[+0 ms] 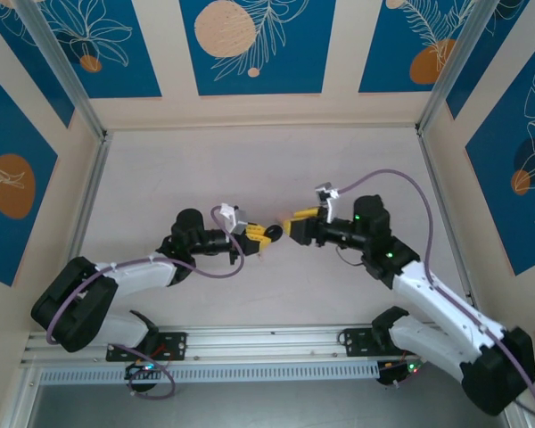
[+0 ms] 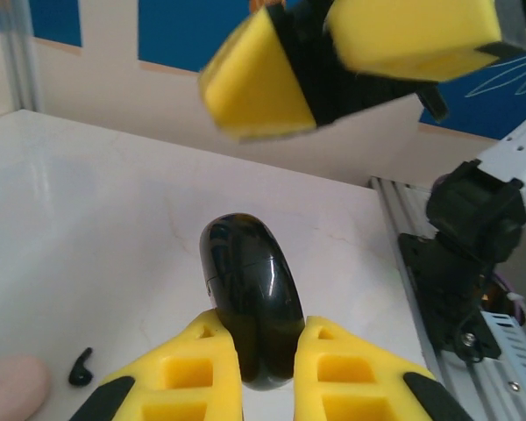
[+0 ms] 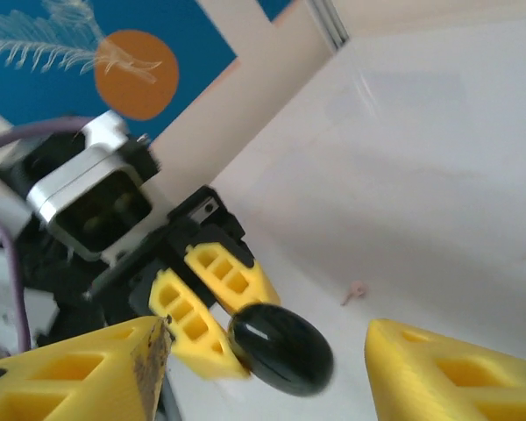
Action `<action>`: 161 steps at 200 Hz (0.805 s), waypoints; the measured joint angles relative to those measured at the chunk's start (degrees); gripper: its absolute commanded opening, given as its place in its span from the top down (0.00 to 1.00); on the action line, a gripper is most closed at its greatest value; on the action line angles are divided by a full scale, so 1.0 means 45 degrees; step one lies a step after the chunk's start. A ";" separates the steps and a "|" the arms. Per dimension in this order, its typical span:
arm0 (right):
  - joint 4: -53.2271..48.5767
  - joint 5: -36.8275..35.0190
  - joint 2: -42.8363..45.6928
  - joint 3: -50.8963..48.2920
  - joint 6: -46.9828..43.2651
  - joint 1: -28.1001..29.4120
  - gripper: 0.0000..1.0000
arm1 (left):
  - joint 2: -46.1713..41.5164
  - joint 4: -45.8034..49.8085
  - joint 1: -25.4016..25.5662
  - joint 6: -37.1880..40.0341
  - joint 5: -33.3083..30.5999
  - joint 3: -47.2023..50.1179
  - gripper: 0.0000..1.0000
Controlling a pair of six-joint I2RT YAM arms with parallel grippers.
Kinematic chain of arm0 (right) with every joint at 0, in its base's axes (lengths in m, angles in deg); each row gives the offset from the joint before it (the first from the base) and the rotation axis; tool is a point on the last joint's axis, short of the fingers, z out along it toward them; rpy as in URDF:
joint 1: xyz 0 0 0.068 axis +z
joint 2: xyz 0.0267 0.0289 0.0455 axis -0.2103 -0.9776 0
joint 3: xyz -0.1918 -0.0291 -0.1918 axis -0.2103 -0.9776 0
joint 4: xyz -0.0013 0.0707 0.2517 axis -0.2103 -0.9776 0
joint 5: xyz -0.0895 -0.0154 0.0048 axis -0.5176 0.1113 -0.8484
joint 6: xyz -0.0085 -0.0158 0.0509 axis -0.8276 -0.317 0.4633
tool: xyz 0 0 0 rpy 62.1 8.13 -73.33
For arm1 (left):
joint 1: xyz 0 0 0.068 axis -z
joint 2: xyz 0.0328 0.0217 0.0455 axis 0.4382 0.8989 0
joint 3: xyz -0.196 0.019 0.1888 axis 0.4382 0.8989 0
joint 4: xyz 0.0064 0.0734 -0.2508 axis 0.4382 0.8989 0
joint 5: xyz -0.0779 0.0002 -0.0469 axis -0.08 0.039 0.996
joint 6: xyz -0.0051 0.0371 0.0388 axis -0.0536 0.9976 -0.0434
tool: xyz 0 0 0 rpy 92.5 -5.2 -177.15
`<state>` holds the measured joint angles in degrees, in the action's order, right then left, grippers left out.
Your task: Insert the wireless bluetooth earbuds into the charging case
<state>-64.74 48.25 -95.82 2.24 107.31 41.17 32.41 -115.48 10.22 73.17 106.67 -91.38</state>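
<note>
My left gripper (image 1: 267,237) (image 2: 263,331) is shut on a glossy black charging case (image 2: 250,298) (image 3: 280,349) (image 1: 274,234), held on edge above the table with its lid seam closed. My right gripper (image 1: 291,226) (image 3: 267,340) faces it a short way off, open, with nothing between its fingers. Its yellow fingers (image 2: 263,79) hang just above the case in the left wrist view. A black earbud (image 2: 81,368) lies on the table beside the left fingers. A pale pink earbud (image 3: 358,291) lies on the table beyond the case.
A pale pink rounded object (image 2: 13,386), cut off by the frame edge, rests next to the black earbud. The aluminium rail (image 1: 267,343) and the arm bases run along the near edge. Patterned walls (image 1: 259,45) enclose the white table (image 1: 250,169).
</note>
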 measured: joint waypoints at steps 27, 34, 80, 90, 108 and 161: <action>-0.1345 0.2025 0.1379 -0.0078 -0.3730 -0.1200 0.47 | 0.0024 -0.0005 0.0000 -0.0015 0.0661 -0.0121 0.94; -0.1758 0.2424 0.1608 -0.0078 -0.4648 -0.1379 0.47 | 0.0024 -0.0049 0.0000 -0.0034 0.0845 -0.0141 0.94; -0.4483 0.4167 0.0544 0.0777 -0.8908 -0.1875 0.48 | 0.0301 -0.0631 0.0000 -0.0461 0.1676 -0.0155 0.94; -0.4862 0.4376 -0.0039 0.1064 -0.9491 -0.1821 0.48 | 0.0369 -0.0806 0.0000 -0.0563 0.1821 -0.0155 0.94; -0.5391 0.4673 -0.0996 0.1564 -1.0287 -0.1685 0.48 | 0.0423 -0.1054 0.0000 -0.0699 0.1982 -0.0155 0.93; -0.6096 0.5459 -0.3254 0.2652 -1.1706 -0.1360 0.48 | 0.0423 -0.1394 0.0000 -0.0777 0.2176 -0.0160 0.94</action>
<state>-92.17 72.82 -110.46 14.18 54.64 35.05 34.32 -121.76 10.22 69.68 116.46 -92.10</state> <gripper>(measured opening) 0.518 0.136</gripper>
